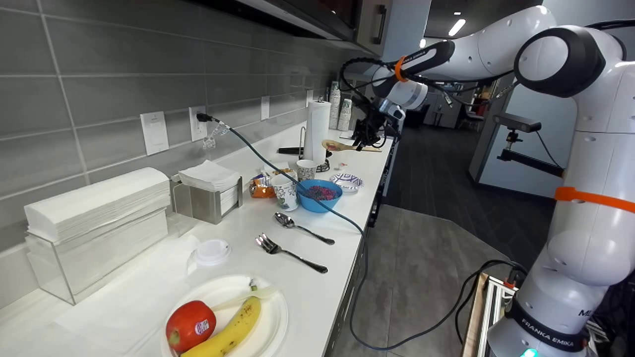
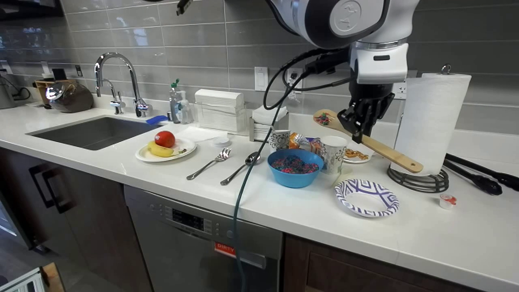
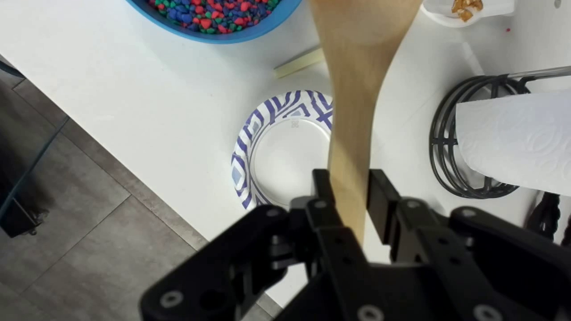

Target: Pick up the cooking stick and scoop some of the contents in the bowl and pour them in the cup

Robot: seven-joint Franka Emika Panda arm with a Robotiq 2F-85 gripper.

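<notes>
My gripper (image 3: 350, 183) is shut on the handle of the wooden cooking stick (image 3: 352, 89). It also shows in both exterior views (image 1: 366, 144) (image 2: 359, 136). The stick (image 2: 391, 154) is held above the counter, its head up and to the left, its handle end lower right. Red, green and blue bits lie in its head in an exterior view; the head is cut off in the wrist view. The blue bowl (image 2: 296, 180) (image 1: 317, 204) (image 3: 223, 39) holds the same bits. Patterned paper cups stand beside it (image 2: 333, 156) (image 2: 279, 140); I cannot tell which is the task's cup.
A purple-white paper plate (image 2: 367, 209) lies below the gripper. A paper towel roll (image 2: 432, 121) stands close to the stick's handle. A cable (image 1: 347, 218) hangs across the counter near the bowl. A metal spoon (image 2: 239, 170), fork (image 2: 209, 164) and fruit plate (image 2: 186, 150) lie farther left.
</notes>
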